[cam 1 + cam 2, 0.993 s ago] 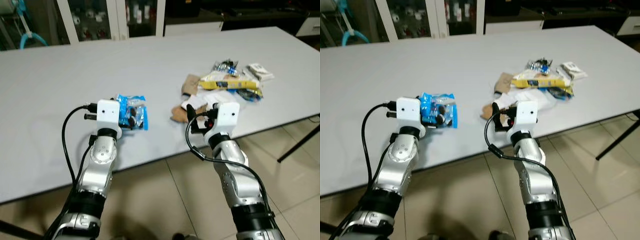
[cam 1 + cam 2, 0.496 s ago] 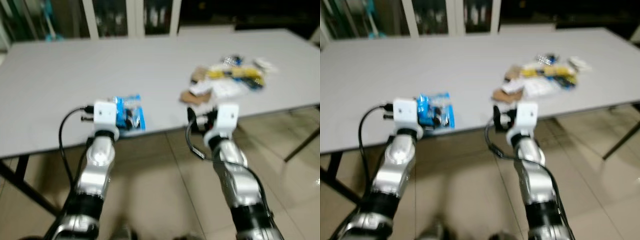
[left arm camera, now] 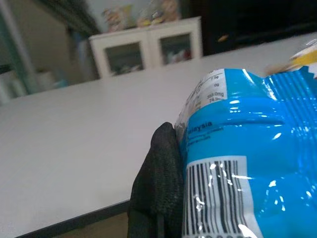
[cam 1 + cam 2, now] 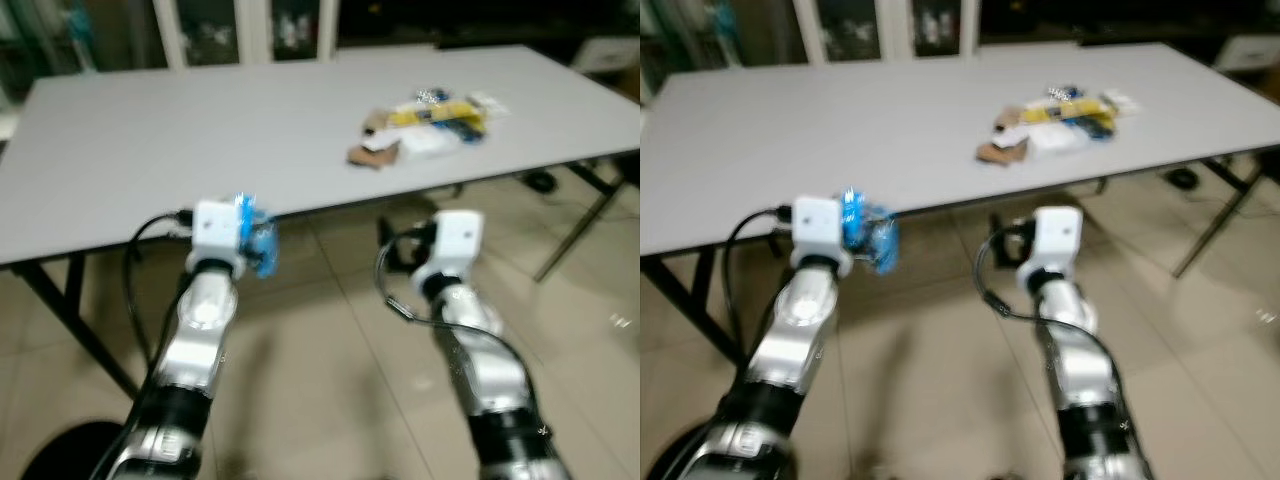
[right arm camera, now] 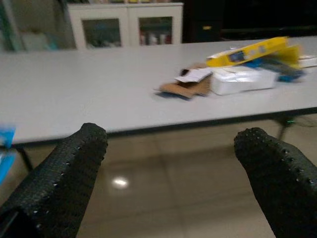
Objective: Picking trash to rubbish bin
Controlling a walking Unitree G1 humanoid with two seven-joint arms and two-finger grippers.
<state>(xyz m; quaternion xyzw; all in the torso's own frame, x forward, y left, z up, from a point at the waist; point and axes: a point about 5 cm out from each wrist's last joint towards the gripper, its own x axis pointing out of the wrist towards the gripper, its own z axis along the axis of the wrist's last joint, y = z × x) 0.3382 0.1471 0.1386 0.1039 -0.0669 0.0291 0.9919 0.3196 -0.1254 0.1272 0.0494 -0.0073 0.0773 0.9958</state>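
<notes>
Your left claw grips the blue packet, your right claw is wide open and empty; next find the bin.

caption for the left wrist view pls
Left gripper clamps a blue snack packet, barcode facing the camera, beside the grey table.

Both head views are smeared with motion, so the trash pile far across the surface is just yellow, white and brown scraps. The blue packet runs off the left wrist picture's edge, covering all but one of the fingers. Cabinet contents are unreadable.
</notes>
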